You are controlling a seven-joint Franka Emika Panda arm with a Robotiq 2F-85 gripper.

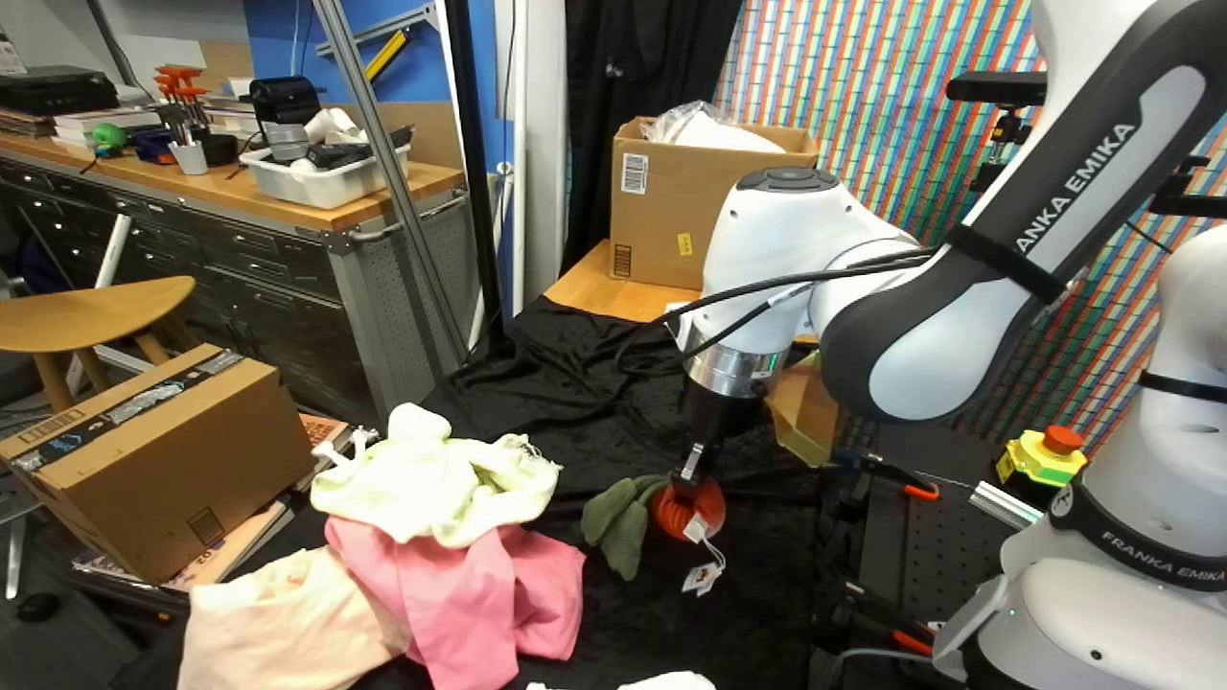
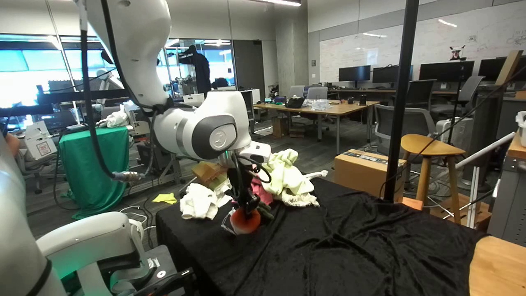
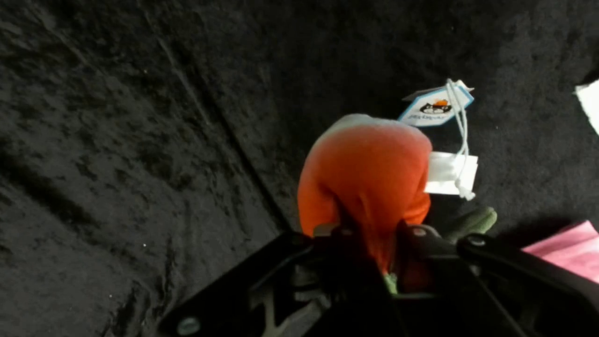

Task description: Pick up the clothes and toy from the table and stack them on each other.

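Gripper (image 3: 374, 230), nearly closed, pinches the creased toy (image 3: 367, 164); a shallow hold could drop it short of the clothes (image 1: 407, 570) by an edge of the surface (image 2: 349, 255).

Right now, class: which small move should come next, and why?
Probably lift straight up: the gripper is closed on the red toy, its fabric bunched between the jaws, while the pale yellow-green garment lies atop the pink garment, to one side.

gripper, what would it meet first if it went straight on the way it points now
The red plush toy, pinched between its fingers; beyond it, the black table, though the gap, if any, is hard to judge.
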